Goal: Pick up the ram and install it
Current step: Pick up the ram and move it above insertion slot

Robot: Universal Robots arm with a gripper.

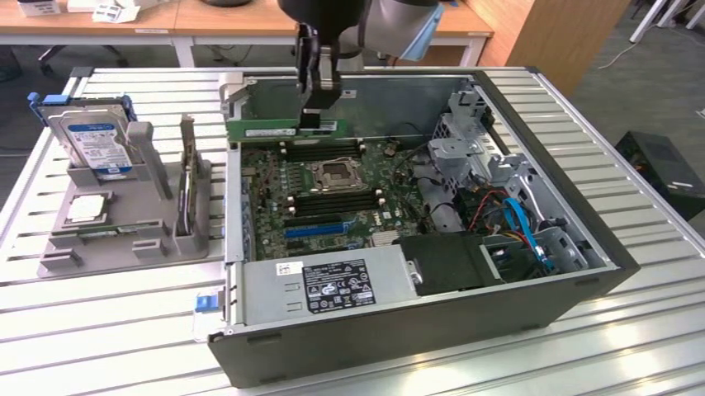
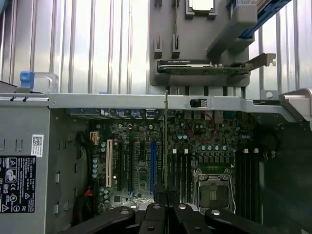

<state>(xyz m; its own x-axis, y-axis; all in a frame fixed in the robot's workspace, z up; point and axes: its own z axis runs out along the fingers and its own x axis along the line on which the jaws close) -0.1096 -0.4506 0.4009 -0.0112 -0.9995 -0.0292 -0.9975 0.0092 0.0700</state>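
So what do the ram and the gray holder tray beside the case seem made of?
By its look, the ram is green circuit-board laminate, matte, with a pale label; the gray holder tray is even matte gray with blocky ribs, probably moulded or printed plastic.

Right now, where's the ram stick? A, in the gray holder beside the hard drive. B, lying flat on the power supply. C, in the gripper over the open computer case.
C: the gripper is shut on the ram, holding it on edge above the motherboard inside the case.
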